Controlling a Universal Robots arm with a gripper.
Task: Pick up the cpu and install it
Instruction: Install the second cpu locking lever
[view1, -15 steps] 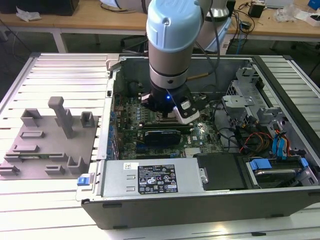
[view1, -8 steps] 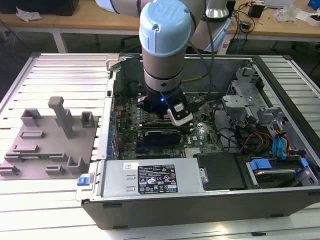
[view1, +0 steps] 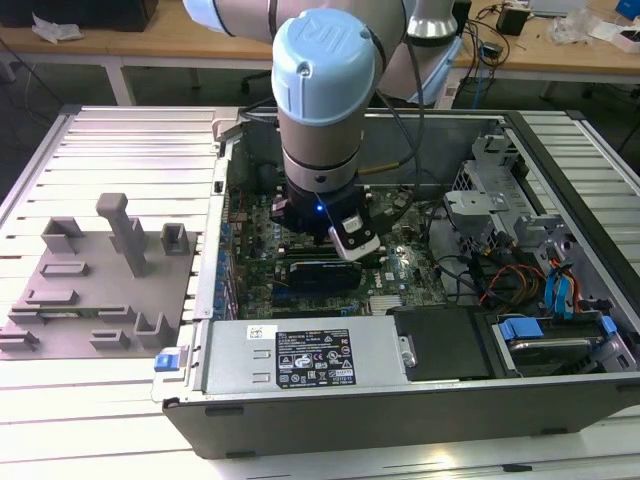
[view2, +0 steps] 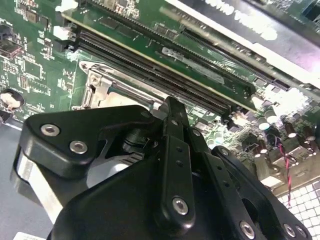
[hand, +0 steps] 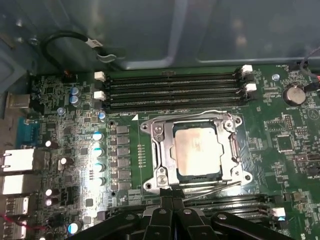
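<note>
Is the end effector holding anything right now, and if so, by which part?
It looks like nothing is held: the small square silvery-topped cpu lies in the metal-rimmed socket frame on the motherboard, apart from the end effector.

Black gripper (view2: 172, 112) linkage is positioned directly over the green motherboard (view2: 35, 65). Beyond its tip lie long black memory slots (view2: 150, 62) and part of a metal socket frame (view2: 100, 82). The fingers are closed.
</note>
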